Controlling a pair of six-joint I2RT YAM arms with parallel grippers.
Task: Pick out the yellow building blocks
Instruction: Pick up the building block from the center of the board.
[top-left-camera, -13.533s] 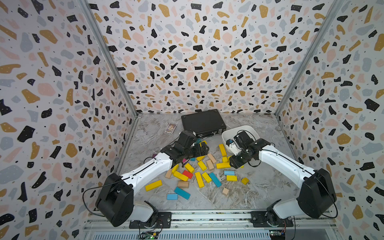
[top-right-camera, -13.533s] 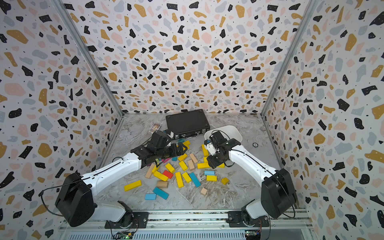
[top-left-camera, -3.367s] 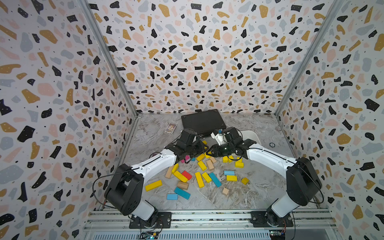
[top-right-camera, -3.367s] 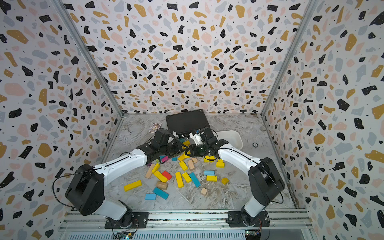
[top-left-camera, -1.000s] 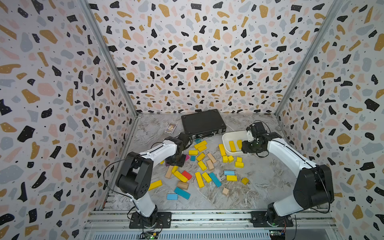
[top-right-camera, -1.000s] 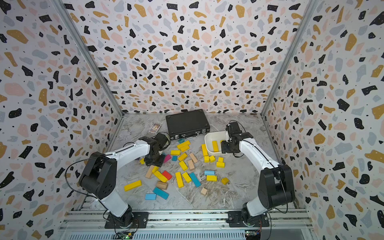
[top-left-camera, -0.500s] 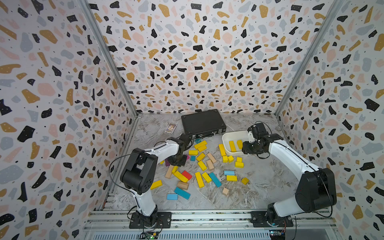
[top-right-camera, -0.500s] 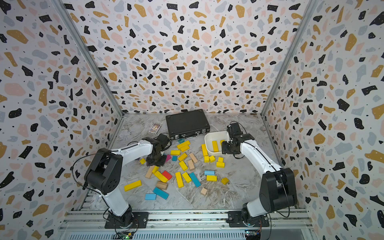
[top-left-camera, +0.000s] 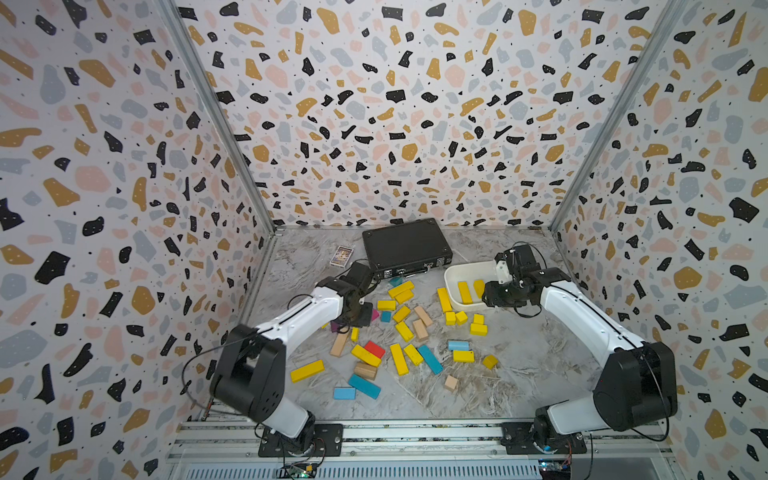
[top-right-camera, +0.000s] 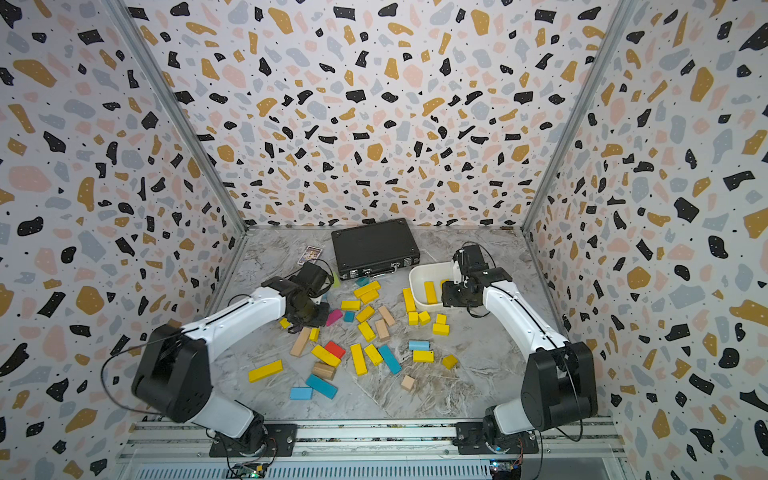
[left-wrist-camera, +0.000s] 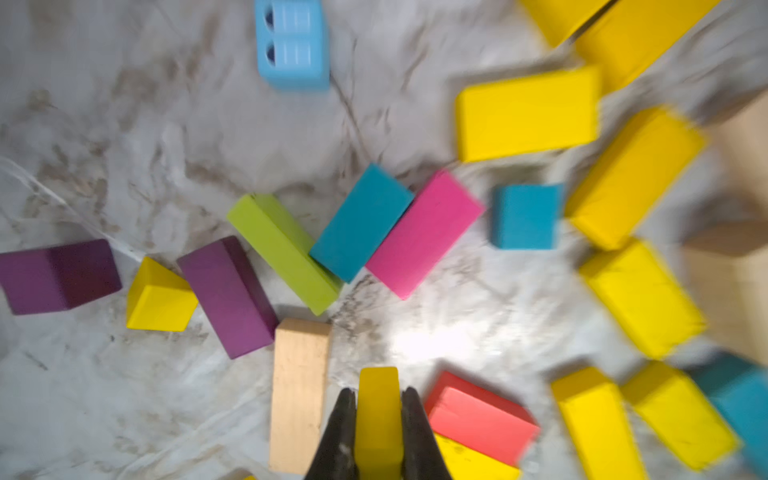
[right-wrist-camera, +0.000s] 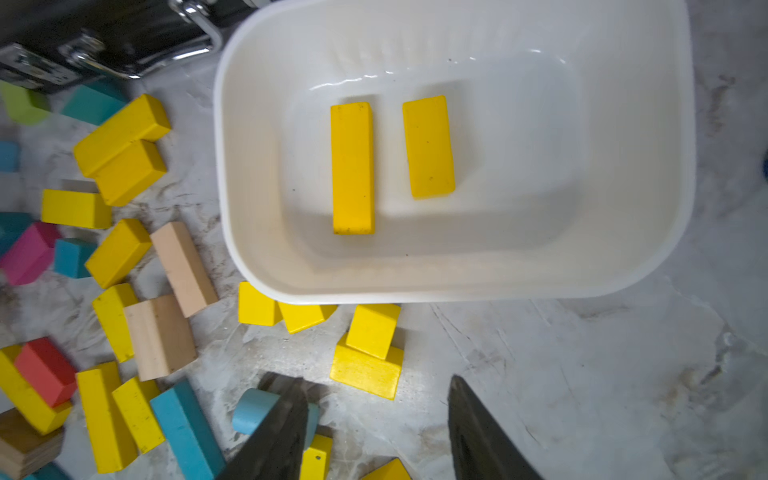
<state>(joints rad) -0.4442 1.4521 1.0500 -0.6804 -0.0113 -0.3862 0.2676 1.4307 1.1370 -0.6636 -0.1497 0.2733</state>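
Several yellow building blocks (top-left-camera: 398, 358) lie scattered over the marble floor among blocks of other colours. My left gripper (left-wrist-camera: 379, 395) is shut on a small yellow block (left-wrist-camera: 379, 415), next to a tan bar (left-wrist-camera: 298, 390) and a red block (left-wrist-camera: 478, 415); in both top views it sits at the left edge of the pile (top-left-camera: 355, 326) (top-right-camera: 314, 328). Two yellow blocks (right-wrist-camera: 352, 166) (right-wrist-camera: 428, 145) lie in the white bin (right-wrist-camera: 224, 166). My right gripper (right-wrist-camera: 374, 380) hangs open over bare floor just in front of the bin (top-left-camera: 451, 276), holding nothing.
A black case (top-left-camera: 405, 247) and a small card (top-left-camera: 341, 255) lie at the back. Lime (left-wrist-camera: 282, 249), teal (left-wrist-camera: 361, 220), pink (left-wrist-camera: 424, 232) and purple (left-wrist-camera: 228, 295) blocks lie by the left gripper. A pale blue cylinder (right-wrist-camera: 253, 409) sits under one right finger.
My left gripper has closed on the small yellow block. The right gripper has stayed open and shifted slightly at the bin's front.
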